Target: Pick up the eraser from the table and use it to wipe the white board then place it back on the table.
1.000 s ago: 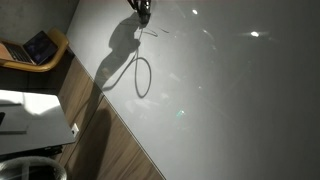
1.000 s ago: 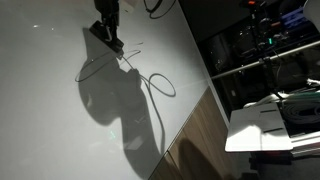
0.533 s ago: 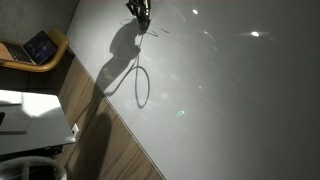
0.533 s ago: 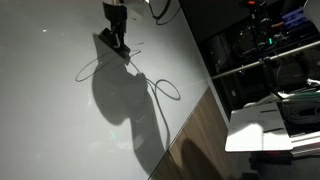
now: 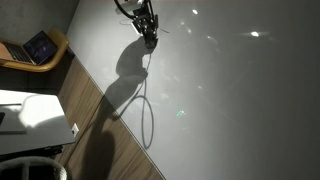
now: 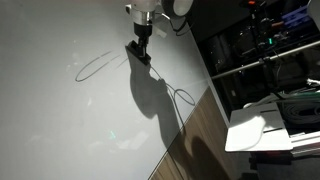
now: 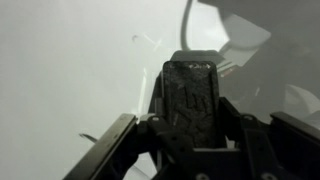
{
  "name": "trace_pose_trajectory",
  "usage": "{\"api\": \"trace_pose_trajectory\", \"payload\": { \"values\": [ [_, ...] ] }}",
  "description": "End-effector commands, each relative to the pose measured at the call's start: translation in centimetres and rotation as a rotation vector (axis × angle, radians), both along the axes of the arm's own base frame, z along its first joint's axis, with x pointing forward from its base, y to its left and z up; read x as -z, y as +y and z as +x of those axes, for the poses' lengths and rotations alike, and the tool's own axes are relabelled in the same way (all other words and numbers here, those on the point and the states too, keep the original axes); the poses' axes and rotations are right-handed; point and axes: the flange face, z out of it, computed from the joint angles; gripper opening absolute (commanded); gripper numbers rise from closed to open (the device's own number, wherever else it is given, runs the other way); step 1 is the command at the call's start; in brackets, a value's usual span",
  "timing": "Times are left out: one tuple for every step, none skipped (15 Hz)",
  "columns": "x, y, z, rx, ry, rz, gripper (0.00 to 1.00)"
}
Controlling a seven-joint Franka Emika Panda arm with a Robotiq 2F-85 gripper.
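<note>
wrist view: the jaws pinch the eraser [image 7: 192, 100] between them, flat against the white board [image 7: 60, 70]. the gripper [image 6: 142, 55] has slid past the scribble [image 6: 98, 66], which still shows behind the jaws, so wiping looks unfinished.

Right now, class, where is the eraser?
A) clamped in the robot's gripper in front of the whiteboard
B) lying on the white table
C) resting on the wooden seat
A: the wrist view shows the eraser held between the fingers of the gripper, with the whiteboard behind it.
</note>
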Motion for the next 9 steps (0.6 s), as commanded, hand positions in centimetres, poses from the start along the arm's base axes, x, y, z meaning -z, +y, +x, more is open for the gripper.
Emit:
{"api": "trace_pose_trajectory", "payload": {
  "values": [
    [-0.8, -9.0, 1.0, 0.072, -0.063, -0.015, 0.29],
    [-1.2, -11.2, 0.8, 0.095, -0.074, -0.014, 0.29],
    [-1.7, -13.4, 0.8, 0.119, -0.086, -0.014, 0.29],
    [-2.2, -15.7, 0.8, 0.140, -0.096, -0.009, 0.29],
    [-2.4, -18.1, 0.9, 0.158, -0.106, -0.011, 0.29],
    [-3.1, -20.4, 1.1, 0.172, -0.115, -0.014, 0.29],
    [-3.4, -21.8, 1.4, 0.180, -0.118, -0.012, 0.29],
    [-3.3, -22.0, 1.6, 0.180, -0.119, -0.005, 0.29],
    [-2.8, -21.3, 1.7, 0.173, -0.111, 0.003, 0.29]
  ]
}}
